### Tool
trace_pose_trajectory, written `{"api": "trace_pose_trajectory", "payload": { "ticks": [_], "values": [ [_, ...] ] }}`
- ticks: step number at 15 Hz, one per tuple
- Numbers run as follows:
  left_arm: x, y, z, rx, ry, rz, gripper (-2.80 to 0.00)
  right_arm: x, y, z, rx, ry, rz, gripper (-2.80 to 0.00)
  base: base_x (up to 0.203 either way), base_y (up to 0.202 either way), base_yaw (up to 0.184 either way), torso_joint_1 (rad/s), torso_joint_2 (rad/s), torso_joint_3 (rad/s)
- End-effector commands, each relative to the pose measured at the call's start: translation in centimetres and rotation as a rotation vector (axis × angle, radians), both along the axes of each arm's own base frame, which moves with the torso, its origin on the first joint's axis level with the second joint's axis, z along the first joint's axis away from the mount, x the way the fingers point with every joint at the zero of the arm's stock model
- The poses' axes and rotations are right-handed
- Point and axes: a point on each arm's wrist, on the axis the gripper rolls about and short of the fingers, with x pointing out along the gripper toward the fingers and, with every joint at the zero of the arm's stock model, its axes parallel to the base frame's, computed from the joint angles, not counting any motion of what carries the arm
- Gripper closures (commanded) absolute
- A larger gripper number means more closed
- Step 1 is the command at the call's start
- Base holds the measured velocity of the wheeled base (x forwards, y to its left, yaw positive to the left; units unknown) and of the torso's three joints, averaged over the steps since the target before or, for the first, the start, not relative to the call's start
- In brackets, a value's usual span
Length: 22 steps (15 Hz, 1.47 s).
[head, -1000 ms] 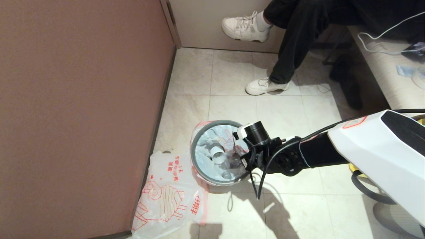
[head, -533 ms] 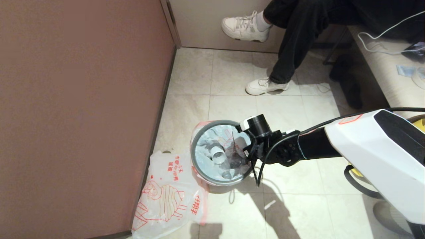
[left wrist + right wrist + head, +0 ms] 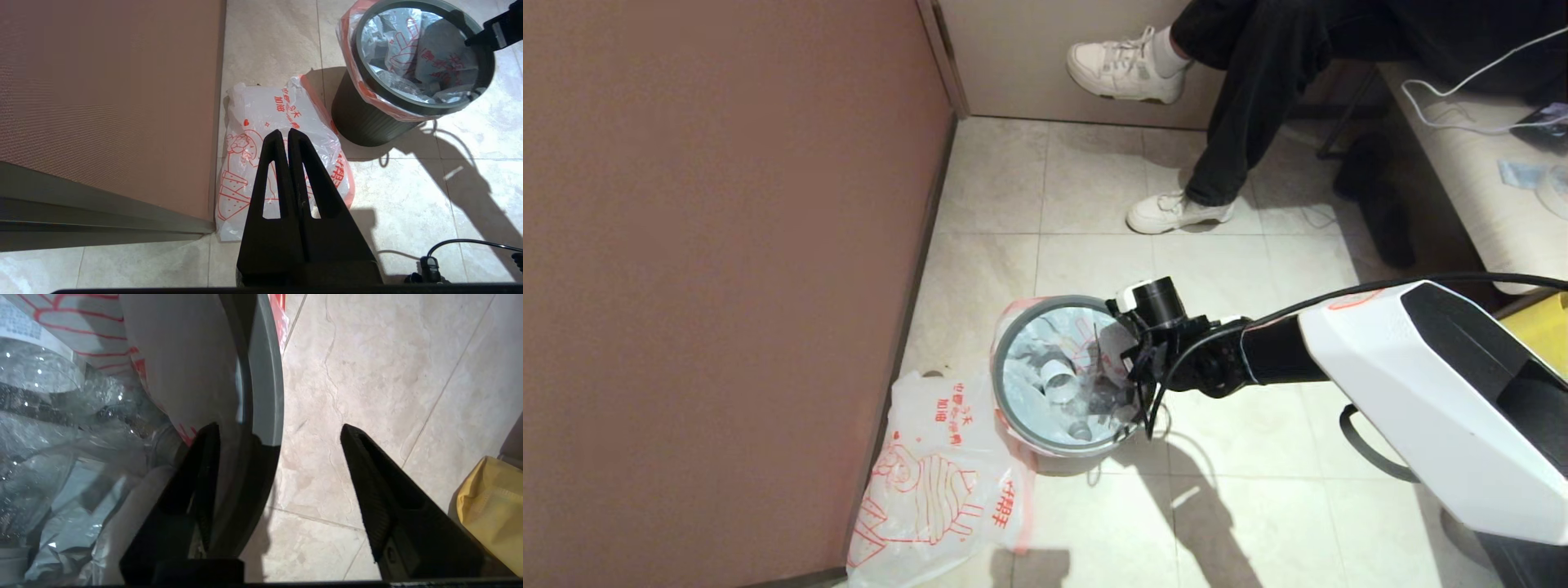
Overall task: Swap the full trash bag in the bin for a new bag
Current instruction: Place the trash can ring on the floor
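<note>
Nearest the robot, the new bag point(image 3: 935, 490) lies limp and flat on the floor tiles point(image 3: 1258, 506), its red cartoon print facing up, tucked against the foot of the brown wall panel point(image 3: 727, 245). The left gripper point(image 3: 288, 136) hangs above this bag with its jaws closed together on nothing.

Just beyond the bag, and touching its edge, stands the bin point(image 3: 1063, 374). The full trash bag point(image 3: 1054, 363) sits inside it, its pink-red edge folded out under the grey ring rim point(image 3: 1013, 343); clear bottles and a white roll point(image 3: 1058, 377) show at the top.

The right arm point(image 3: 1405, 392) reaches in from the right. The right gripper point(image 3: 278, 430) is at the bin's right side with its jaws open, straddling the rim: one jaw is inside against the bag's plastic, the other outside over the floor, and neither has closed on anything. A yellow bag point(image 3: 490, 498) lies on the floor near the outer jaw.

A black cable point(image 3: 1372, 457) loops under the arm. Farther back, a seated person's legs point(image 3: 1241, 106) in dark trousers and white sneakers point(image 3: 1176, 214) are crossed, one foot on the tiles, well apart from the bin, beside a bench point(image 3: 1470, 155) carrying a white cord.
</note>
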Motion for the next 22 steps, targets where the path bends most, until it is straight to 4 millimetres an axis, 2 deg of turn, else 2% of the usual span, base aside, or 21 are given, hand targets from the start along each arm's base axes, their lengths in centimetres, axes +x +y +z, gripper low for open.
{"api": "trace_pose_trajectory", "payload": {
  "ticks": [1, 6, 7, 14, 17, 22],
  "values": [
    [0.0, 0.0, 0.0, 0.0, 0.002, 0.0, 0.0, 0.3, 0.2, 0.2, 0.005, -0.014, -0.002, -2.8, 0.0, 0.0, 0.0, 0.0, 0.0, 0.0],
    [0.0, 0.0, 0.0, 0.0, 0.002, 0.0, 0.0, 0.3, 0.3, -0.7, -0.005, 0.006, 0.0, -2.8, 0.0, 0.0, 0.0, 0.0, 0.0, 0.0],
    [0.0, 0.0, 0.0, 0.0, -0.001, 0.0, 0.0, 0.3, 0.3, -0.7, -0.004, 0.006, 0.0, 0.0, 0.0, 0.0, 0.0, 0.0, 0.0, 0.0],
    [0.0, 0.0, 0.0, 0.0, 0.001, 0.0, 0.0, -1.1, 2.0, -1.4, 0.031, 0.022, 0.014, 0.0, 0.0, 0.0, 0.0, 0.0, 0.0, 0.0],
    [0.0, 0.0, 0.0, 0.0, 0.001, 0.0, 0.0, -2.2, 2.5, 0.7, 0.044, -0.001, 0.035, 0.0, 0.0, 0.0, 0.0, 0.0, 0.0, 0.0],
    [0.0, 0.0, 0.0, 0.0, 0.002, 0.0, 0.0, -3.2, 1.6, 3.0, 0.03, 0.005, 0.037, 0.0, 0.0, 0.0, 0.0, 0.0, 0.0, 0.0]
  ]
}}
